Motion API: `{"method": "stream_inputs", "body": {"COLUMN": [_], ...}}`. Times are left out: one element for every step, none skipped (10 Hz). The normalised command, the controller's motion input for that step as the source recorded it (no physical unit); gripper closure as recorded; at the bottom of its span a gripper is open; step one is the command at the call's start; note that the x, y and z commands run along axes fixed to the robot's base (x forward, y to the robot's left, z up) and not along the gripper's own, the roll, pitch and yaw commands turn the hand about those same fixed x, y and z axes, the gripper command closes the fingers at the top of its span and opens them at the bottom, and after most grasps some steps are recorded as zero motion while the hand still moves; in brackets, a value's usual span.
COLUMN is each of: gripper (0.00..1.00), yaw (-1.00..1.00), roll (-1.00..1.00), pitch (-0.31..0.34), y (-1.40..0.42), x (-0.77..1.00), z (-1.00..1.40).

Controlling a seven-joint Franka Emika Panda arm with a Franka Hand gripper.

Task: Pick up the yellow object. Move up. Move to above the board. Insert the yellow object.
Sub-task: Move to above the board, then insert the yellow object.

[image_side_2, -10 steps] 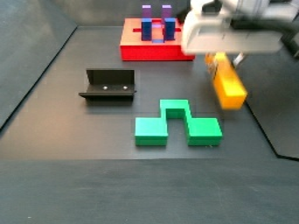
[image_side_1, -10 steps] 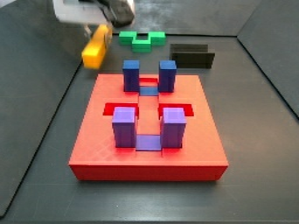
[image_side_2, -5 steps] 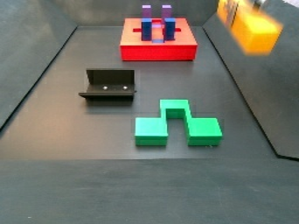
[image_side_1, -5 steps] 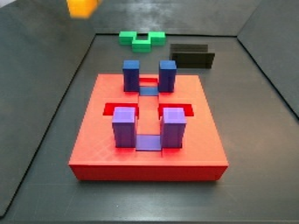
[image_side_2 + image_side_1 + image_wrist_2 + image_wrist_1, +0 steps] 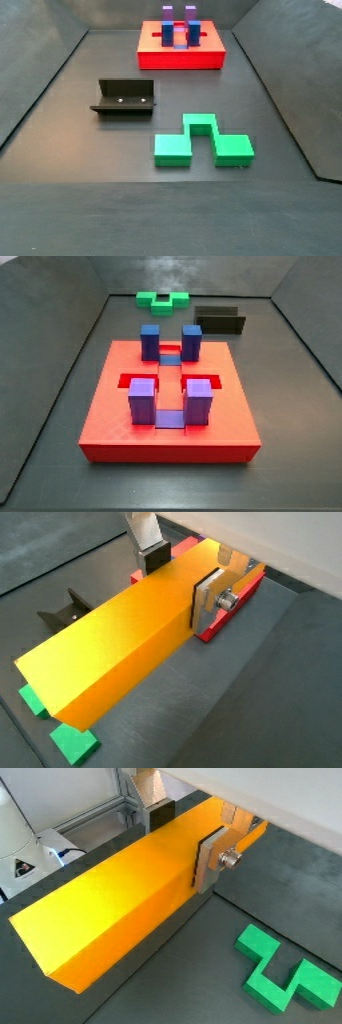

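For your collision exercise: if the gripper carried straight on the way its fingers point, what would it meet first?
Probably the dark floor: the gripper, shut on the yellow bar, seems aimed beside the green stepped block; depth is unclear.

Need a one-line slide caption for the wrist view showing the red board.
Gripper clamps the long yellow-orange bar above the floor, flat red board beyond it.

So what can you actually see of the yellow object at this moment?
The yellow object is a long, plain, smooth yellow-orange bar, plastic-looking, seen only in both wrist views; both side views miss it. The hand is shut on it near its middle, a silver finger flat on one long side, a dark pad on the opposite side. It hangs above the floor, touching nothing else, with the green stepped block below.
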Motion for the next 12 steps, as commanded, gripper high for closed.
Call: {"method": "stream_inputs", "body": {"gripper": [1.0, 1.0, 1.0, 1.0, 1.0, 1.0, 1.0, 1.0, 1.0, 1.0, 1.0, 1.0], "yaw": [0.04, 0.05, 0.04, 0.02, 0.01, 0.01, 0.01, 0.01, 0.0, 0.01, 0.0, 0.0], "roll": [0.07, 0.1, 0.08, 0.0, 0.01, 0.02, 0.01, 0.02, 0.07, 0.06, 0.0, -0.04], "pitch": [0.071, 0.077, 0.135, 0.138, 0.14, 0.13, 0.145, 0.152, 0.169, 0.147, -0.001, -0.036], "y": [-1.4, -1.4, -1.4, -1.4, -1.4, -1.4, -1.4, -1.4, -0.57, -0.25, -0.05, -0.05], "x": [0.78, 0.78, 0.83, 0.86, 0.86, 0.85, 0.88, 0.93, 0.43, 0.23, 0.0, 0.0], "z": [0.22, 0.2, 0.18, 0.19, 0.2, 0.22, 0.23, 0.23, 0.11, 0.06, -0.14, -0.08]}}
